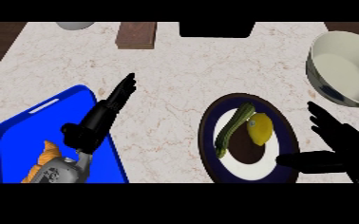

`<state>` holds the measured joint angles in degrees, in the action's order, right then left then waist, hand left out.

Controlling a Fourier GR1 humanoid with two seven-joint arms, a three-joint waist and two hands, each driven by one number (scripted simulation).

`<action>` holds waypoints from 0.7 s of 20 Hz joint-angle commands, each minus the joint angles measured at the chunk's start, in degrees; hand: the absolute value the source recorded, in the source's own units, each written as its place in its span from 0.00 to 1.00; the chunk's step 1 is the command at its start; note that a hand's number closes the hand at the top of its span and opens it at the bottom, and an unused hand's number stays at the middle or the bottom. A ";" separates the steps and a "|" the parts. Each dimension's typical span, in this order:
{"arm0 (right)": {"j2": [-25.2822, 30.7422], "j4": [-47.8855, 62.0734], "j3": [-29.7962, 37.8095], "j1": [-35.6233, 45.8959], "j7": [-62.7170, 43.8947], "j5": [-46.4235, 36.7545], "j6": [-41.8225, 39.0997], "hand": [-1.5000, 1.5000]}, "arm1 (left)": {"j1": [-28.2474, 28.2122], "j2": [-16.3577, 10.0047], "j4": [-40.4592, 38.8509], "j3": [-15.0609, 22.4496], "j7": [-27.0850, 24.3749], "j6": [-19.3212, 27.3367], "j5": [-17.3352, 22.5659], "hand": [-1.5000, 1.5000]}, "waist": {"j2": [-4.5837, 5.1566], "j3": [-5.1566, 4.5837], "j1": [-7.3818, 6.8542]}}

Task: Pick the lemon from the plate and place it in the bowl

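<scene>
Currently the lemon (260, 128) lies on the plate (207, 137) beside a zucchini (232, 129), with the bowl (329, 61) at its one o'clock. The right hand (335, 140) spreads open and empty at the plate's three o'clock; the left hand (105, 111) is likewise open.

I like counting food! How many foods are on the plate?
2: a yellow lemon in the plate's middle, and a long green vegetable left of it. The right hand hides a bit of rim.

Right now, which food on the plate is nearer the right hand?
The yellow lemon; it lies on the plate's right side, toward the right hand, with the long green zucchini left of it.
</scene>
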<state>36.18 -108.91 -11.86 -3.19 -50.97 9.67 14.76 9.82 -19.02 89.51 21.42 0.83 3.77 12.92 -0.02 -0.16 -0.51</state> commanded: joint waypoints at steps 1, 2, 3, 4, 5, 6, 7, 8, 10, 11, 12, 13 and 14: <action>0.87 -1.45 1.10 5.54 -10.14 2.98 -4.42 0.00 | -1.91 -0.33 1.92 -1.76 0.24 -1.70 0.24 0.50 | 0.00 0.13 0.16; 0.59 -1.68 1.34 5.86 -11.36 2.15 -4.64 0.00 | -2.21 -1.12 0.32 -3.15 -0.62 -3.39 0.40 0.50 | 0.01 0.13 0.30; 0.70 0.85 3.84 4.86 -8.61 4.20 -7.24 0.00 | 1.36 3.49 -2.93 -1.77 -0.87 -0.57 -2.41 0.50 | 0.05 0.15 0.63; -1.75 -0.65 0.80 5.57 -10.70 0.31 -5.35 0.00 | 1.09 1.81 1.19 -3.65 3.58 -2.03 -0.74 0.50 | 0.00 0.15 0.46; -1.39 0.27 2.99 8.91 -13.29 2.25 -6.33 0.00 | -1.55 0.80 -0.35 -3.61 -0.24 -3.55 -1.92 0.50 | 0.02 0.14 0.33; -1.61 -1.80 1.21 9.04 -16.05 0.00 -4.97 0.00 | -0.34 1.00 3.41 -3.57 4.57 -2.92 -1.31 0.50 | -0.02 0.15 0.32; -5.33 -0.43 -2.83 10.75 -16.11 -3.78 -1.74 0.00 | -3.69 2.17 3.42 -2.00 1.28 -1.94 -3.03 0.50 | 0.00 0.14 0.08; -5.19 -3.67 -2.10 4.86 -13.32 -4.90 -3.17 0.00 | -0.49 2.41 -0.41 -4.63 1.32 -4.39 -2.11 0.50 | -0.01 0.15 0.65; -5.41 0.91 -1.38 10.85 -15.82 -5.20 -4.43 0.00 | 0.25 3.77 -1.28 -4.17 1.40 -3.44 -3.63 0.50 | 0.06 0.14 0.35; -5.53 -1.00 0.46 6.27 -12.23 -6.48 -5.31 0.00 | -2.95 3.82 2.93 -3.87 1.82 -3.28 -4.82 0.50 | -0.02 0.16 0.48; -6.19 1.79 -1.96 6.70 -11.72 -8.88 -3.84 0.00 | -1.64 5.57 0.56 -2.56 0.99 -2.37 -5.48 0.50 | 0.03 0.15 0.47; -8.85 -1.32 -5.05 6.50 -13.50 -12.82 -1.35 0.00 | -3.12 3.65 1.91 -4.60 0.94 -4.16 -4.57 0.50 | -0.02 0.14 0.42; -9.27 -0.47 -6.35 7.14 -14.26 -15.29 -0.20 0.00 | 1.05 6.32 0.16 -3.70 3.64 -1.85 -5.70 0.50 | 0.01 0.14 0.55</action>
<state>30.09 -109.49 -14.58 3.08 -59.94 1.33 11.32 8.55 -14.92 90.49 18.04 2.56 1.07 8.67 -0.03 -0.03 -0.06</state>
